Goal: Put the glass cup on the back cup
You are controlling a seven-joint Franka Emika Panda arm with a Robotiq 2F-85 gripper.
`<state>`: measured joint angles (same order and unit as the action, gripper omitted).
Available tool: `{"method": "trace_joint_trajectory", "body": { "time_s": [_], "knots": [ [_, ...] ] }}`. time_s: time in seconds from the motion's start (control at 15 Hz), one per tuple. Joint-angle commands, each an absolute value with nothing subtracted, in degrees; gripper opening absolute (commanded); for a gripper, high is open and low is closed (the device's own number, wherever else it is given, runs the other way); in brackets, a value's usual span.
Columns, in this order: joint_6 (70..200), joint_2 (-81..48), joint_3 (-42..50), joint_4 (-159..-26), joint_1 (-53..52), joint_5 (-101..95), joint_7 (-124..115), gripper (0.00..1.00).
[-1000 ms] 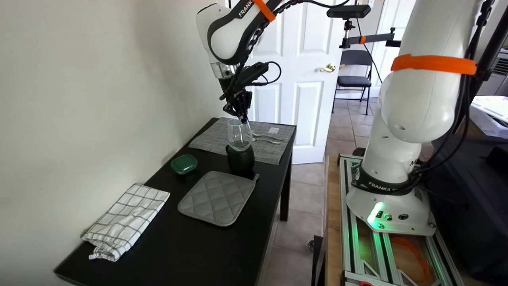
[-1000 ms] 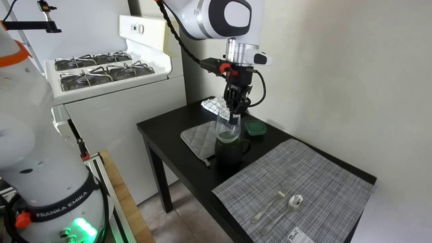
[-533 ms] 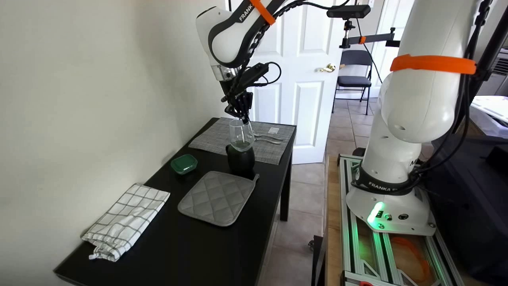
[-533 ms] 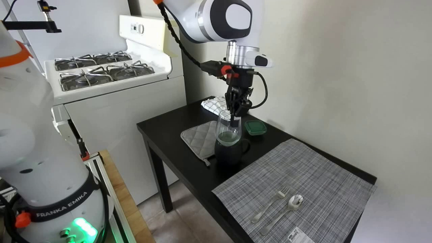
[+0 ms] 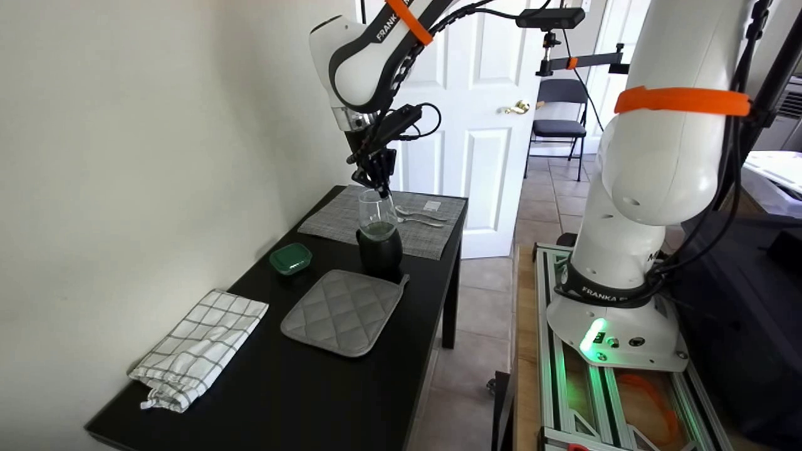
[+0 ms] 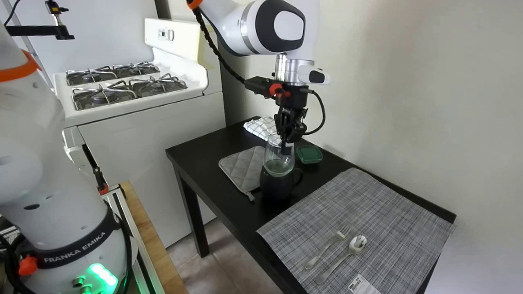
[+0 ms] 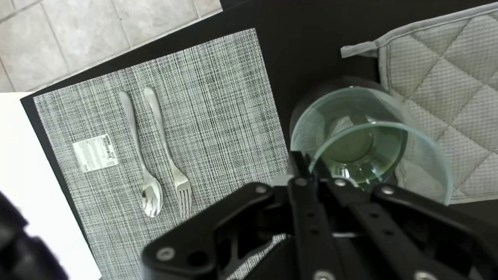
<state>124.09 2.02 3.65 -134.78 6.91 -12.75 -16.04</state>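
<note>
The gripper [image 7: 310, 165] has its jaws pinching the glass [image 6: 277, 162] by its rim, one inside, one outside, presumably to leave the base free for landing. The glass is over the mouth of the cup [image 6: 276, 188]; whether they touch, I cannot tell. On the table [image 5: 326, 401] the cup stands nearer the robot-side edge than the wall-side one, probably for easy reach.

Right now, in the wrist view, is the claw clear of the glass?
No, the wrist view shows the claw closed on the glass, with the rim between its fingers.
</note>
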Motion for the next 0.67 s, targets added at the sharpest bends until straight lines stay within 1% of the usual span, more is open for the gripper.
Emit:
{"method": "trace_joint_trajectory", "body": {
  "time_s": [0.0, 0.33, 0.4, 0.47, 0.6],
  "knots": [
    [125.9, 1.2, 3.9, -135.2, 6.2, -13.0, -17.4, 0.01],
    [125.6, 0.8, 3.7, -135.5, 5.7, -13.3, -17.8, 0.01],
    [125.6, 0.9, 3.7, -135.6, 5.7, -13.3, -17.8, 0.20],
    [125.5, 0.9, 3.7, -135.6, 5.6, -13.3, -17.8, 0.31],
    [125.6, 1.3, 3.6, -135.7, 5.5, -13.4, -18.1, 0.44]
  ]
}}
